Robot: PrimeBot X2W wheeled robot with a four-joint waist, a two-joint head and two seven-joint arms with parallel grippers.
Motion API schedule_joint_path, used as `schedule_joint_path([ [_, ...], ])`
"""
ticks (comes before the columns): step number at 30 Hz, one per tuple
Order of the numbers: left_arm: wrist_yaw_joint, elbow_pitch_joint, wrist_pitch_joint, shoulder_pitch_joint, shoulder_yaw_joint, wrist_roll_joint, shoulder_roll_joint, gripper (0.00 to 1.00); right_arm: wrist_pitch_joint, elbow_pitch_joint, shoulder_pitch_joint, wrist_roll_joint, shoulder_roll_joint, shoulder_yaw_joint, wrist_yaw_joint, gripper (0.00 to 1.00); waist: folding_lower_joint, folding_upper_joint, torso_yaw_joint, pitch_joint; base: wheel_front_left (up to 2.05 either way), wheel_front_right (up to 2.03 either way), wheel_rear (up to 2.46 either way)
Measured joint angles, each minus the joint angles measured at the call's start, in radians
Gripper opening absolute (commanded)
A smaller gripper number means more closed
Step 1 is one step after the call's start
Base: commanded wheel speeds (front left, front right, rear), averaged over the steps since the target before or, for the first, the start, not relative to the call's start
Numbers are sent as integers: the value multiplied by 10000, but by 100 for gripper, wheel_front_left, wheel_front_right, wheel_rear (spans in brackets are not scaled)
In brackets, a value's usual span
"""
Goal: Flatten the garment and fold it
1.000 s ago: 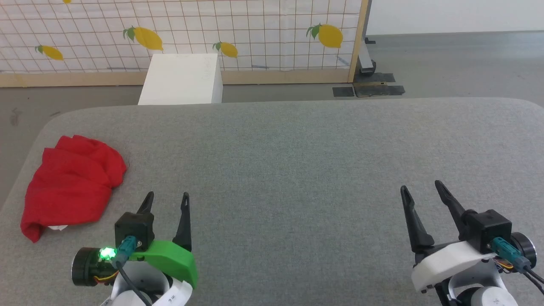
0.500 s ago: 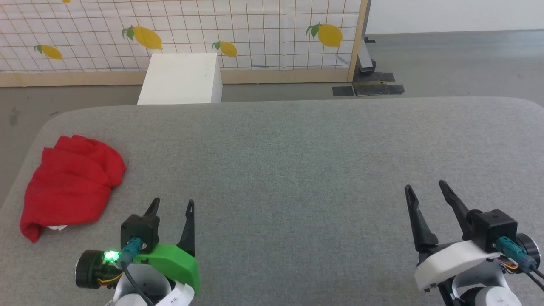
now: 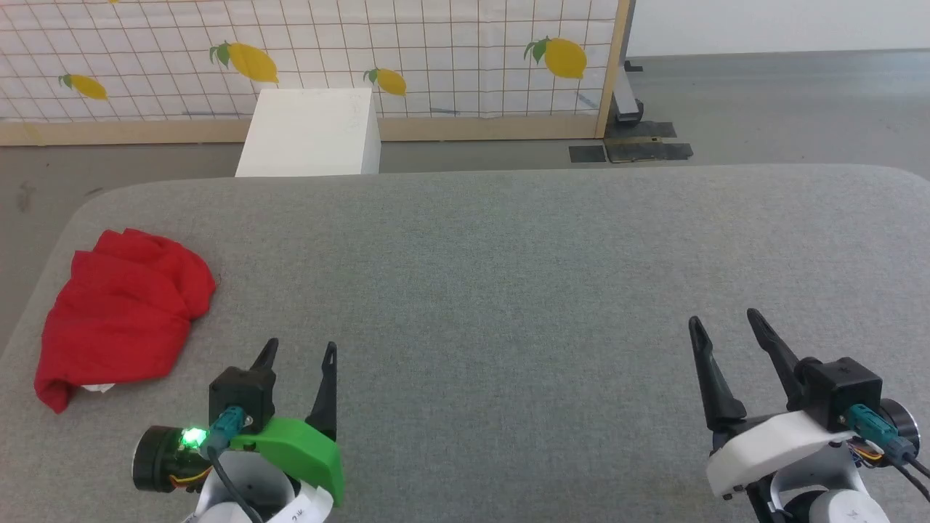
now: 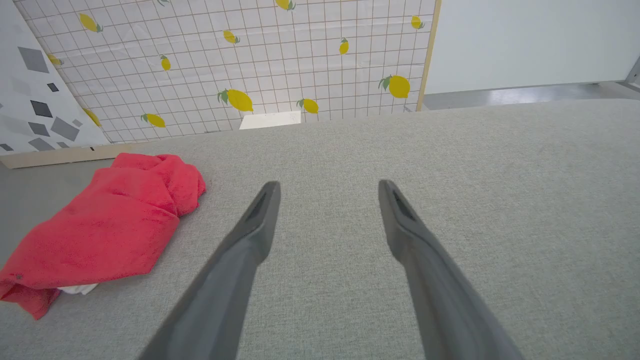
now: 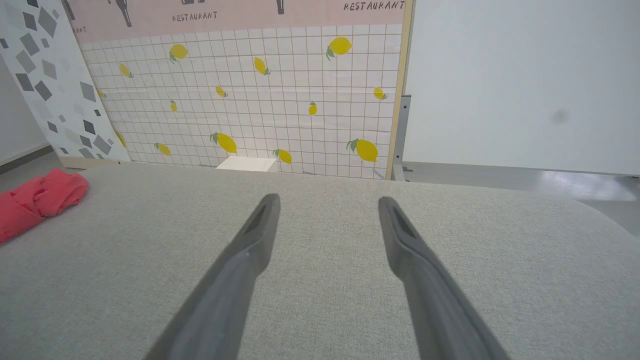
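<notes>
Grey fabric-covered table (image 3: pixel 508 261) is recorded across most of the head view, backed by a gridded panel printed with lemons (image 3: pixel 450 65) along the top of the frame. The garment (image 3: pixel 120 312) is found bunched in a red heap at the left edge of the frame, close to the table's border. A scrap of white shows under its lower edge and no lettering is exposed. Flattening is judged not yet begun. The left gripper (image 3: pixel 301 344) is held at lower left, fingers spread wide and empty, near the heap, presumably readied for a first reach. The right gripper (image 3: pixel 723 317) is held at lower right, likewise spread and empty, well apart from the cloth. A white box (image 3: pixel 309 131) is noted behind the table, toward the upper left. Its top appears closed and no contents can be made out.
</notes>
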Motion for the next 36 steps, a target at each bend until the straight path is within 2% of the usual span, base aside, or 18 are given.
schedule_joint_path([
  [20, 4, -67, -48, 6, -384, -240, 247, 100, -15, 15, -1, -13, 0, -13, 0, 100, 0, 0, 21, 18, 0, 0, 0],
  [36, 105, -58, -587, 6, -573, -337, 414, 100, 130, 21, 0, -75, 2, 117, 0, 100, 0, 0, 302, -56, 0, 0, 0],
])
